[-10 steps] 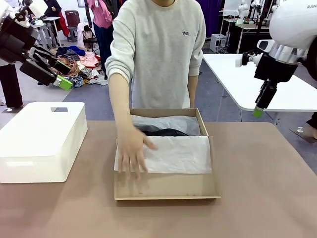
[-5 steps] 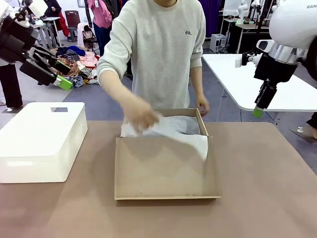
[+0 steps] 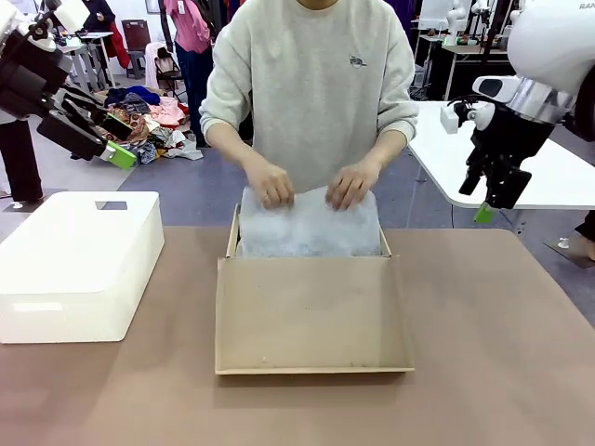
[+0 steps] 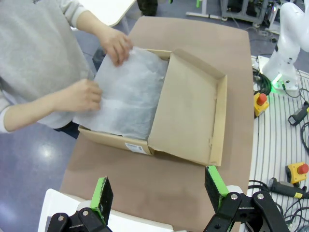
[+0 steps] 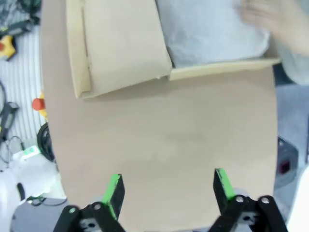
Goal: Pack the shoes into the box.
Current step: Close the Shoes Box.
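The tan box (image 3: 311,246) sits mid-table, its flap lid (image 3: 311,311) lying open toward me. White tissue paper (image 3: 310,226) covers the inside, so the shoes are hidden. The person's two hands (image 3: 270,186) press the tissue at the far edge. My left gripper (image 3: 113,139) hangs open, high at the far left; in the left wrist view the left gripper (image 4: 159,193) looks down on the box (image 4: 193,116) from afar. My right gripper (image 3: 493,197) is raised at the right, open and holding nothing; in the right wrist view the right gripper (image 5: 169,191) hovers over bare table short of the box (image 5: 120,48).
A large white plastic bin (image 3: 79,260) stands on the table's left side. A white table (image 3: 521,167) stands behind at the right. Brown tabletop (image 3: 493,353) lies open on the right of the box and in front of it.
The person lifted the tissue off the lid, drew it back over the box's inside and now holds it with both hands; the black shoe is covered. My right wrist has turned.
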`<state>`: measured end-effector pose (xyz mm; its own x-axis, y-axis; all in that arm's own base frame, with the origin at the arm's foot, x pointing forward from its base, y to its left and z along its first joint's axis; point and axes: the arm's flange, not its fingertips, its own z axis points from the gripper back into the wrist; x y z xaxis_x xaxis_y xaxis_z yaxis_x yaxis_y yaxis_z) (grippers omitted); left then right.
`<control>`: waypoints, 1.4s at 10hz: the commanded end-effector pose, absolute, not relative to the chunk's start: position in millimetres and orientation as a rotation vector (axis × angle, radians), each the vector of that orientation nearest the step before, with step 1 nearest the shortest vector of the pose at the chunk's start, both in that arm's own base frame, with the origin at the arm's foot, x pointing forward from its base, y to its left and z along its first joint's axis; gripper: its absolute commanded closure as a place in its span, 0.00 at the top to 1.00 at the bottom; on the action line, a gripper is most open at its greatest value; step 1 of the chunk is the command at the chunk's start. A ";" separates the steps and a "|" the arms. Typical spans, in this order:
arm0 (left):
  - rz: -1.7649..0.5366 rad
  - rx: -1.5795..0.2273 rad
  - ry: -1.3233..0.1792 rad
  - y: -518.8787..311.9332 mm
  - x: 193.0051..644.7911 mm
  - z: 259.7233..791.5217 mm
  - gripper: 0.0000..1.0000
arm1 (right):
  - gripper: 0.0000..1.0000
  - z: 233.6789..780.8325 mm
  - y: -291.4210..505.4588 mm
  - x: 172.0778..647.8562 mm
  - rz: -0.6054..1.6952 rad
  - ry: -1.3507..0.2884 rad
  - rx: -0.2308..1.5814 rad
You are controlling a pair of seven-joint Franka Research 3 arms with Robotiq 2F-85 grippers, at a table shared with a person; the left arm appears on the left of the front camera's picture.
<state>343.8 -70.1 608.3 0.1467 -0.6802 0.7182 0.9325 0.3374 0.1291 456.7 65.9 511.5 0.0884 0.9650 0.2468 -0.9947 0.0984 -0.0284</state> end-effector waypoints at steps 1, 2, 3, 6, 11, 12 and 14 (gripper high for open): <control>-1.214 -0.404 -0.792 -70.0 343.9 608.3 1.00 | 0.72 506.7 57.8 452.2 1.573 -0.338 0.271; -1.214 -0.404 -0.792 -70.0 343.9 608.3 1.00 | 0.54 506.3 57.6 450.8 1.604 -0.367 0.296; -1.214 -0.404 -0.792 -70.0 343.9 608.3 1.00 | 0.36 504.3 57.5 451.0 1.600 -0.380 0.302; -1.214 -0.404 -0.792 -70.0 343.9 608.3 1.00 | 0.00 497.5 57.2 452.2 1.570 -0.423 0.352; -1.214 -0.404 -0.792 -70.0 343.9 608.3 1.00 | 0.00 485.0 53.0 450.2 1.461 -0.420 0.375; -1.214 -0.404 -0.792 -70.0 343.9 608.3 1.00 | 0.00 477.7 52.1 447.9 1.468 -0.419 0.385; -1.214 -0.404 -0.792 -70.0 343.9 608.3 1.00 | 0.00 461.5 49.1 445.2 1.494 -0.459 0.404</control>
<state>343.8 -70.1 608.3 0.1467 -0.6802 0.7182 0.9325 0.3374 0.1291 447.2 51.0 471.1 0.0501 0.8755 0.4806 -0.9987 0.0494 0.0141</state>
